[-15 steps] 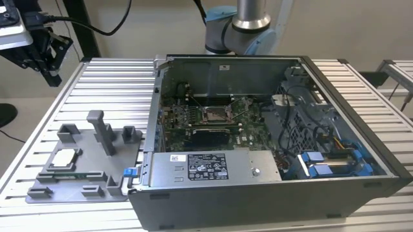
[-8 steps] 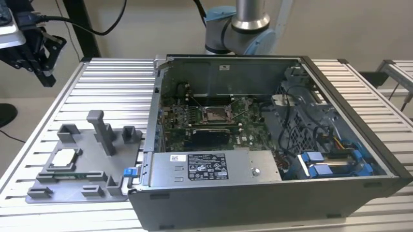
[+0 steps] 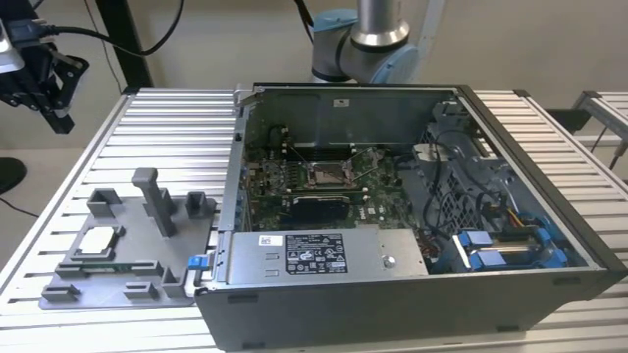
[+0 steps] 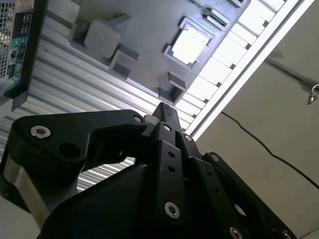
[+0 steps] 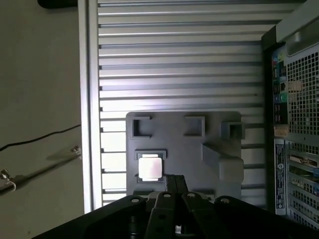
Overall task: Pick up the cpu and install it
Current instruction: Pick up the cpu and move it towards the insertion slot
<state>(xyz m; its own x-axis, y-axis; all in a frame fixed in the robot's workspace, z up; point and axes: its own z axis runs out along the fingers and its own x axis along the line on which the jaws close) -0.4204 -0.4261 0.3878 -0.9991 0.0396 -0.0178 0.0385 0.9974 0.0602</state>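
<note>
Saw the gripper (image 4: 166, 113) big in the foreground, fingers pressed together, nothing in them. Beyond it the cpu (image 4: 192, 45) sat flat in a tray (image 4: 144, 30) recess on the slatted table (image 4: 65, 74). Case (image 4: 17, 45) at the edge, cable (image 4: 271, 157) on the floor.

The cpu (image 5: 150, 168) has a silvery-white top; the tray (image 5: 174, 144) around it is plain grey. The tabletop (image 5: 174, 59) shows silver ribbed stripes. The fingers (image 5: 174, 182) are black. The computer case (image 3: 393, 298) is dark grey, its board (image 3: 378, 204) green.
</note>
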